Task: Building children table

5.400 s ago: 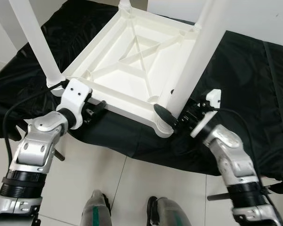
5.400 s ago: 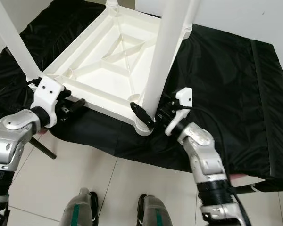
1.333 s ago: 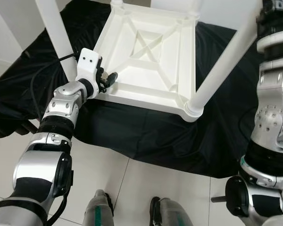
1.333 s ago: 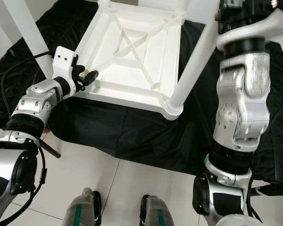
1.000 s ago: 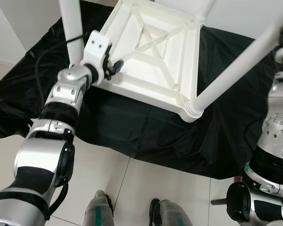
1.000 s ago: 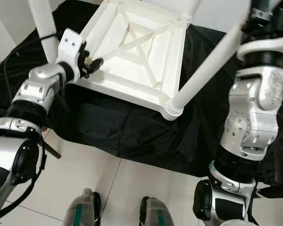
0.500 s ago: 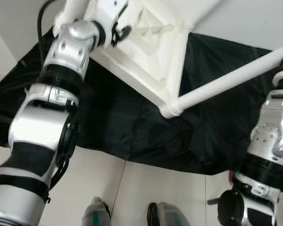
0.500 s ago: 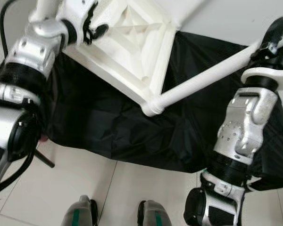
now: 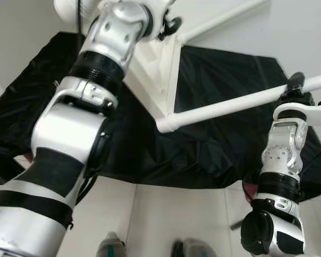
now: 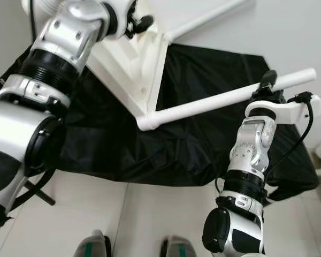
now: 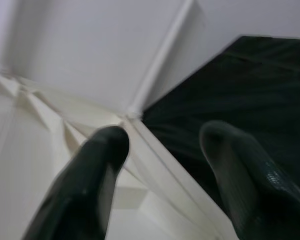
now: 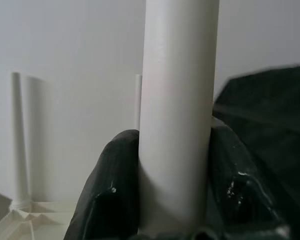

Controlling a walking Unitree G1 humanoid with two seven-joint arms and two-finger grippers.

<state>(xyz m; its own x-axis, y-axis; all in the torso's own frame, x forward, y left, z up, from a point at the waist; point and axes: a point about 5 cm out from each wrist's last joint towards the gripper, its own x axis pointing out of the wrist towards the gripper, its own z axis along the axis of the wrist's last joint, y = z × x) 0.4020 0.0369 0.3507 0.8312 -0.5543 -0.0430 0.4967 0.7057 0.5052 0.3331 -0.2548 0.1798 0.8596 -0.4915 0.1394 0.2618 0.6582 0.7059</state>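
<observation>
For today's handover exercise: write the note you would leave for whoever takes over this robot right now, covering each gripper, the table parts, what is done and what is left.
Right gripper: shut on a white table leg, near its free end.
Left gripper: raised high at the table frame's rim; grip unclear.
The table rests tipped up on its edge on the black cloth, legs fitted.
Done: legs attached, table tipped up.
Left: finish turning it and stand it upright on its legs.

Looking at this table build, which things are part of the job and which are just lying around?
Part of the job:
- white table top, tipped up on its edge
- white table leg
- right claw, shut on that leg
- left claw, open at the top's rim

Just there:
- black cloth underneath
- tiled floor
</observation>
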